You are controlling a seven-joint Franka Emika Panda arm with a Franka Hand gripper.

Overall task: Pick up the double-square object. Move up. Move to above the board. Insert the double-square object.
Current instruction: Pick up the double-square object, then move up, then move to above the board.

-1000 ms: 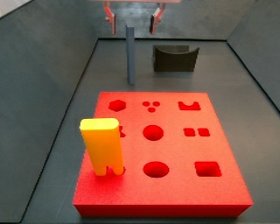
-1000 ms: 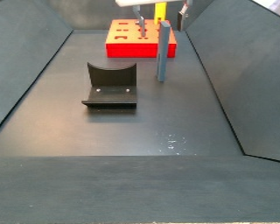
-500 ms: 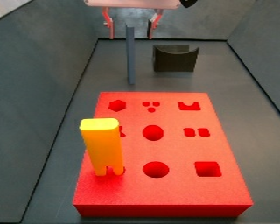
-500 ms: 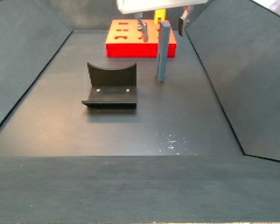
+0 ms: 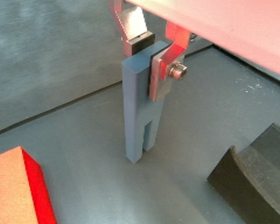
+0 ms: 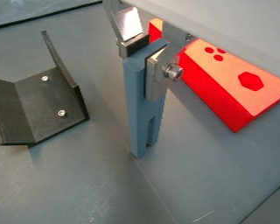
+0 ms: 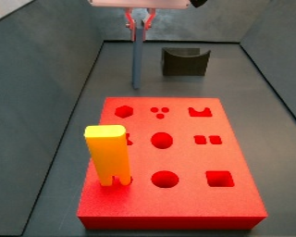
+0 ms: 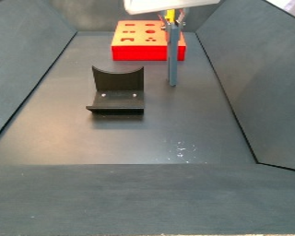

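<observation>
The double-square object (image 7: 137, 65) is a thin grey-blue bar standing upright on the dark floor behind the board (image 7: 188, 125). Its forked end rests on the floor in both wrist views (image 5: 134, 114) (image 6: 139, 114). My gripper (image 7: 140, 28) is at the bar's top end, with its silver fingers (image 5: 166, 68) closed against two opposite faces of it. In a side view the gripper (image 8: 172, 23) and the bar (image 8: 172, 60) stand in front of the red board (image 8: 135, 48).
A yellow block (image 7: 107, 155) stands in the board's near left hole. The dark fixture (image 7: 184, 61) stands on the floor beside the bar, also seen in a side view (image 8: 115, 90). Sloping dark walls close in the floor on both sides.
The gripper has come down over the bar's top and its fingers have closed from wide apart onto the bar. The bar has moved slightly.
</observation>
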